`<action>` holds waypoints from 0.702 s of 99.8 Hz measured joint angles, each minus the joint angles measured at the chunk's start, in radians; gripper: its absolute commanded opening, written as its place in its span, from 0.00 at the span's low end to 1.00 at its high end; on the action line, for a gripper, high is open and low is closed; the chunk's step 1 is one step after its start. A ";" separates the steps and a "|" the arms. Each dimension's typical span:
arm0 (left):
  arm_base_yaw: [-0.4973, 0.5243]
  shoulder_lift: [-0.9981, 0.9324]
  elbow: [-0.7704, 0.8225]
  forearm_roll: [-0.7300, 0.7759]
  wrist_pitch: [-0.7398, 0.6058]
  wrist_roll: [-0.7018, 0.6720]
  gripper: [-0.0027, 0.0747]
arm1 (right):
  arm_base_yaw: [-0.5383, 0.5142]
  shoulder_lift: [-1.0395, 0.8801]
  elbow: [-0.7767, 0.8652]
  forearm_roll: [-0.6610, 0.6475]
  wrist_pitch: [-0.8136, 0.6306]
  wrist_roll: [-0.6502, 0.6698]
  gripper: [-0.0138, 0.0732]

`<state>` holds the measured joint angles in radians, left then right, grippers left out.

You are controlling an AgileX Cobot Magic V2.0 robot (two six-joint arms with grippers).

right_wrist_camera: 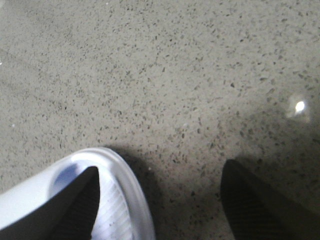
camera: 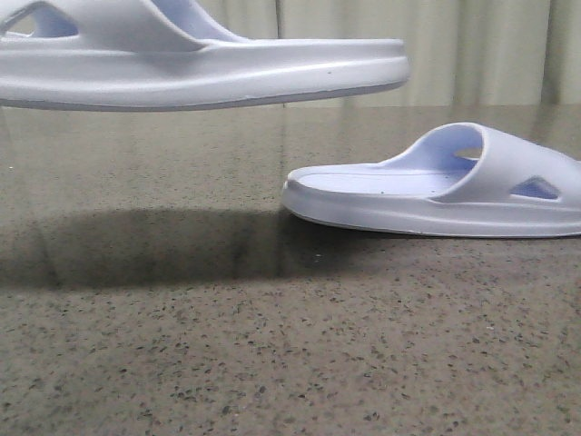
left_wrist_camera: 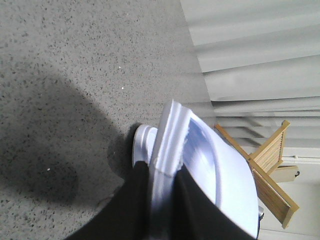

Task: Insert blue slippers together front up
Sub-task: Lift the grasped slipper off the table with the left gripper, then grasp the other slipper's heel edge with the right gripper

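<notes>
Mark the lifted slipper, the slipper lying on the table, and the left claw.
lifted slipper (camera: 227, 77), front view, side wall of its sole.
slipper on the table (camera: 381, 186), front view, ribbed footbed near its heel end.
left claw (left_wrist_camera: 162, 182), left wrist view, between the dark fingers pinching the lifted slipper's edge.

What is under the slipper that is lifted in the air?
Under the lifted slipper only the bare speckled table shows, with the slipper's dark shadow on it. The other slipper lies beside it, not beneath. The left tool grips the lifted slipper's edge.
</notes>
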<state>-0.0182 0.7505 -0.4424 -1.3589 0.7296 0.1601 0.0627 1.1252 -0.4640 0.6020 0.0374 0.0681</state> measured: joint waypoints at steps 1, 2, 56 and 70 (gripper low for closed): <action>0.000 0.000 0.000 0.000 0.000 0.000 0.06 | 0.000 0.000 0.000 0.004 0.000 0.000 0.67; 0.000 0.000 0.000 0.000 0.000 0.000 0.06 | 0.000 0.002 -0.001 0.006 -0.001 0.000 0.67; 0.000 0.000 0.000 0.000 -0.008 0.009 0.06 | 0.000 0.057 -0.080 0.056 0.112 0.000 0.67; 0.000 0.000 0.000 0.000 -0.008 0.010 0.06 | 0.000 0.057 -0.083 0.089 0.152 0.000 0.67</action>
<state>-0.0182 0.7505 -0.4424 -1.3589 0.7220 0.1703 0.0627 1.1819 -0.5474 0.6906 0.1891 0.0681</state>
